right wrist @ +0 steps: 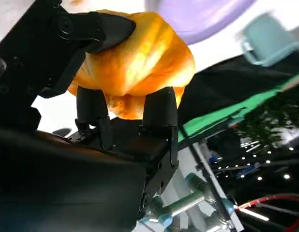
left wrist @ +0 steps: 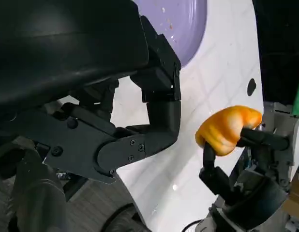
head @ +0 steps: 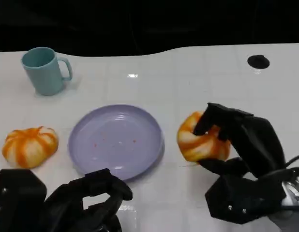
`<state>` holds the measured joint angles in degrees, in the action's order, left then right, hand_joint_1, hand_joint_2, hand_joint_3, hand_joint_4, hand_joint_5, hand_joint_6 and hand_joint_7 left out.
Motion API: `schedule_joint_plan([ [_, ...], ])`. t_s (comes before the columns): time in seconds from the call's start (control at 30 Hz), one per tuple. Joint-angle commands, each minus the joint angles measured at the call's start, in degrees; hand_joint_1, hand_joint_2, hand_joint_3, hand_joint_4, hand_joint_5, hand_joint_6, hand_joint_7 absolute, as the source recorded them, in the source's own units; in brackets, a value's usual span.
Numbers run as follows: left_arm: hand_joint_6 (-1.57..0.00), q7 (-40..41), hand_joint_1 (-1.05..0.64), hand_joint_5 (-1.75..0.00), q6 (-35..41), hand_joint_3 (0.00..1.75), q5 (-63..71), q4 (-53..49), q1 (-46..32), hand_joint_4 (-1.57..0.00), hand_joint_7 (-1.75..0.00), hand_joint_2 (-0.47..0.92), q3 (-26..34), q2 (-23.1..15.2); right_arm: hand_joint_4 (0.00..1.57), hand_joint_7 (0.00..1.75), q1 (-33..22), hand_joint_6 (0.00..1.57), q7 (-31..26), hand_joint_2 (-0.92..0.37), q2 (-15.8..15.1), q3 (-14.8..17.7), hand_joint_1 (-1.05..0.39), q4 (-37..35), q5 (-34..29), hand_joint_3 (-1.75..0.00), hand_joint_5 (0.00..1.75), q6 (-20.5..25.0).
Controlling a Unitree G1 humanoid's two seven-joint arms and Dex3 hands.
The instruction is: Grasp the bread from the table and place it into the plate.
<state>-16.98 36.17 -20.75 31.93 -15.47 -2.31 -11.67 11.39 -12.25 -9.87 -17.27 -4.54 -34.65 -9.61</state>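
- Holding: right hand (head: pixel 236 159) has the bread (head: pixel 201 140) clamped, fingers over the top and thumb side under it, lower right of centre in the head view.
- Right wrist view confirms it: fingers (right wrist: pixel 94 104) wrapped on the bread (right wrist: pixel 137 72), firm contact on both sides.
- Left wrist view shows the same bread (left wrist: pixel 227 128) in the right hand (left wrist: pixel 236 159), looks lifted off the white table (left wrist: pixel 222 63). Can't be sure of clearance from the head view alone.
- Bread position: just beside the plate (head: pixel 115 140), off its right rim, not over it yet.
- Plate holds nothing but a few crumb-like specks.
- Progress, my read: grasp done, lift probably done; transfer over the plate and release still to go. Roughly halfway.
- Orientation: bread is a roundish lobed bun, no strong long axis. Slightly wider than tall in the head view, wide side roughly across the frame. Ridged face seems turned toward the plate; hard to say more with fingers covering it.
- Left hand (head: pixel 91 198) at lower left of the head view, fingers curled in, gripping nothing, idle.
- Second bun (head: pixel 30 146) sits at left of frame, just off the plate's left side, untouched.
- Teal mug (head: pixel 43 70) upper left, upright, out of the way.
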Motion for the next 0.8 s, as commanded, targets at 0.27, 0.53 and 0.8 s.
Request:
schedule_joint_plan([
  [0.27, -0.62, 0.81, -0.35, -1.75, -0.72, 0.77, 0.66, 0.37, -0.65, -0.69, -1.47, 0.79, -0.62, -0.18, 0.93, 1.75, 7.71, 0.67, 3.09, -0.32, 8.29, -3.40, -0.11, -8.30, 2.75, -1.37, 1.75, 0.07],
  [0.53, -0.60, 0.95, -0.35, -1.75, -1.20, 0.79, 1.09, 0.94, -1.16, -0.68, -1.48, 0.79, -1.47, -0.40, 0.89, 1.64, 15.41, 0.69, 0.26, -0.35, 13.78, -4.62, -0.10, -22.38, 2.88, -1.31, 1.75, -1.03],
  [0.8, -0.60, 0.91, -0.34, -1.75, -1.68, 0.80, 1.22, 1.09, -1.63, -0.69, -1.48, 0.80, -1.69, -0.32, 0.85, 1.45, 21.52, 0.70, 2.34, -0.40, 18.30, -2.35, -0.08, -32.58, 7.53, -1.29, 1.75, 0.95],
])
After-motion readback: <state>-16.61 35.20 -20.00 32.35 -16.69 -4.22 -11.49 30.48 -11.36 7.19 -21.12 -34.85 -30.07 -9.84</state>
